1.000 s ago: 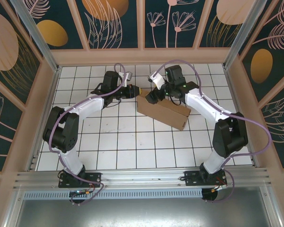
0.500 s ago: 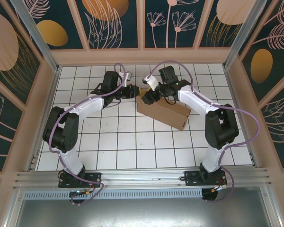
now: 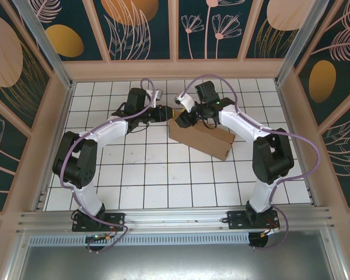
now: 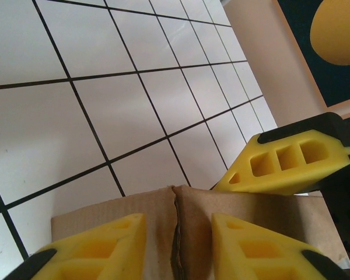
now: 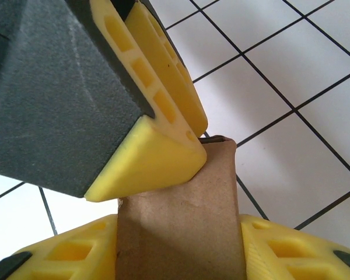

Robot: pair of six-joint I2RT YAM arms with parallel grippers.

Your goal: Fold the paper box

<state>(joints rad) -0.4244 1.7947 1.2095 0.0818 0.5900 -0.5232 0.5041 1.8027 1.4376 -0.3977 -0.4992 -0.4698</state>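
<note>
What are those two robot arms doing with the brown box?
They are working on folding the paper box, which lies on the white tiled table. Both arms reach to the box's far left end. The right claw has the cardboard end between its yellow fingers. The left claw sits right at that same end with its fingers apart.

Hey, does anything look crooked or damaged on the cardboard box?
The paper box lies slanted across the tiles, and at its end the seam where two cardboard edges meet looks ragged and slightly gaping. Nothing spilled.
</note>
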